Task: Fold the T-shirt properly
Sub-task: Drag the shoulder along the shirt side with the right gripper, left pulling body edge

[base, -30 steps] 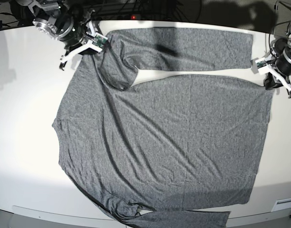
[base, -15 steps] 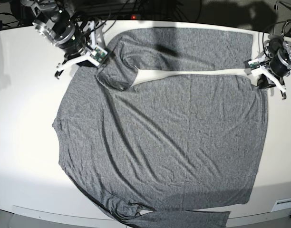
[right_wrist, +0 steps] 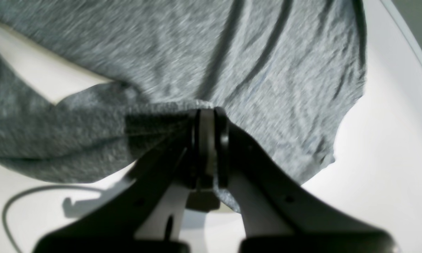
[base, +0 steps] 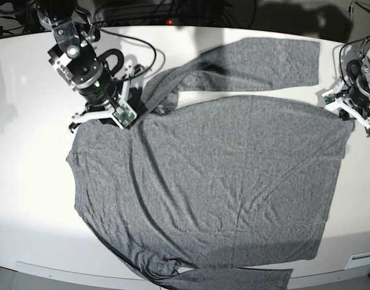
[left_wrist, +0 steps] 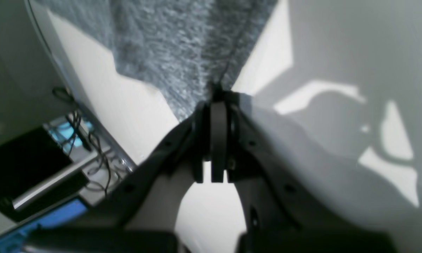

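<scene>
The charcoal-grey T-shirt (base: 221, 175) lies spread flat on the white table (base: 28, 181). One long sleeve (base: 257, 60) stretches along the far edge, and the other sleeve (base: 233, 279) runs along the front edge. My right gripper (base: 124, 115) (right_wrist: 207, 116) is shut on a bunched fold of the T-shirt (right_wrist: 91, 133) at its upper-left shoulder. My left gripper (base: 344, 112) (left_wrist: 216, 102) is shut on the T-shirt's far-right hem corner (left_wrist: 183, 52), low over the table.
Black cables (base: 142, 45) trail over the table's far-left part behind the right arm. Beyond the table edge, the left wrist view shows dark equipment with wires (left_wrist: 74, 154). The table's front edge (base: 64, 269) runs close under the lower sleeve.
My right gripper has come forward from the far edge, pulling the shoulder with it, and the folded-over flap there has flattened. My left gripper swung inward, then back out, still on the hem corner.
</scene>
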Robot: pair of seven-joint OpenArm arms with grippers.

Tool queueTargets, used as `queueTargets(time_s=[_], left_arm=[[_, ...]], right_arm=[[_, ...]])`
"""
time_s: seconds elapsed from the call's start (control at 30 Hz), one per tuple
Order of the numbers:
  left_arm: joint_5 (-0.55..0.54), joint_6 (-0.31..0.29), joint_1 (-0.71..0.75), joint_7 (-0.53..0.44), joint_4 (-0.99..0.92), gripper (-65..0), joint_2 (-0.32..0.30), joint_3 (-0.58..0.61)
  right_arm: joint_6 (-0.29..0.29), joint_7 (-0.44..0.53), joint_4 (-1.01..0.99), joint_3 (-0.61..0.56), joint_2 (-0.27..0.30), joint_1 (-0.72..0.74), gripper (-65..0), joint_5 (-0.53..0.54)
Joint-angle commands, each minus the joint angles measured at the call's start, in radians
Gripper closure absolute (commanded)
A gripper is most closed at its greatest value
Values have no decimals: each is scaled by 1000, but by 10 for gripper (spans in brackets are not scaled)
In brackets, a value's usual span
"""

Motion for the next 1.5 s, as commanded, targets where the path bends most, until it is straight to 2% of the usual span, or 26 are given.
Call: queueTargets(time_s=[0.0, 0.23, 0.57, 0.7, 0.77, 0.93, 1.0, 1.1, 1.27, 1.47], left_arm=[[8, 19, -19, 5, 10, 0, -23, -8], [8, 19, -31, 9, 41, 0, -23, -8], [8, 19, -37, 12, 152, 0, -23, -8], [8, 19, -40, 70, 152, 0, -23, -8], [8, 19, -47, 101, 152, 0, -23, -8], [4, 22, -79, 197, 153, 0, -23, -8], [-29, 22, -91, 220, 152, 0, -23, -8], [-81, 22, -101, 219, 152, 0, -23, -8], [-90, 22, -101, 184, 152, 0, -22, -8], [-96, 22, -132, 162, 152, 0, -15, -8]], right_arm=[[-9, 20, 10, 11, -6, 19, 0, 2], [-9, 20, -18, 63, -83, 72, 0, 3], [-10, 2, -18, 69, -85, 102, 0, 6], [-10, 0, -21, 94, -86, 107, 0, 6], [-32, -12, -25, 117, -91, 119, 0, 27], [-43, -41, -25, 227, -150, 159, 0, 121], [-42, -41, -25, 262, -161, 165, 0, 148], [-22, -42, -25, 277, -160, 165, 0, 154], [-18, -42, -37, 276, -160, 168, 0, 155], [-17, -40, -183, 276, -160, 238, 0, 154]])
